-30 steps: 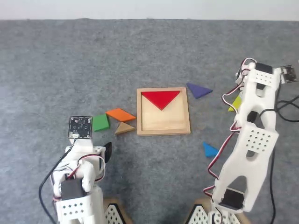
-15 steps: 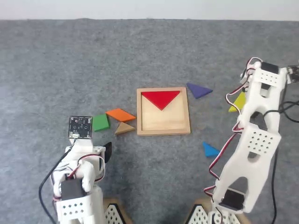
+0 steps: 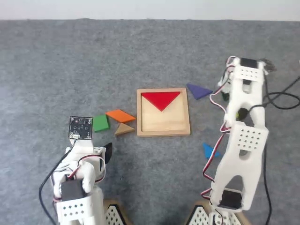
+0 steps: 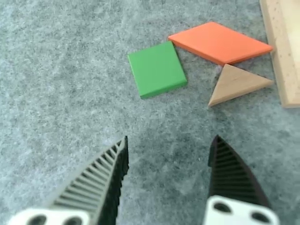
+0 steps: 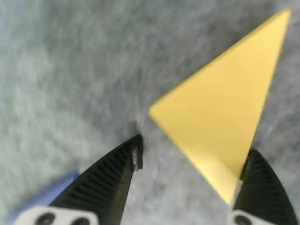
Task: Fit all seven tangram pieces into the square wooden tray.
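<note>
i see my right gripper [image 5: 193, 157] open, straddling one corner of the flat, smooth yellow triangle [image 5: 220, 112]. it's lying on fuzzy grey carpet [image 3: 140, 56], right of the wooden tray [image 3: 163, 131]. its long edge runs away from the fingers, sharp tip pointing outward. left gripper [image 4: 168, 145] is open too, near the green square [image 4: 157, 69].

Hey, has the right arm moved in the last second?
Yes. The right arm swung left, closer to the wooden tray, and now covers most of the yellow triangle.
</note>
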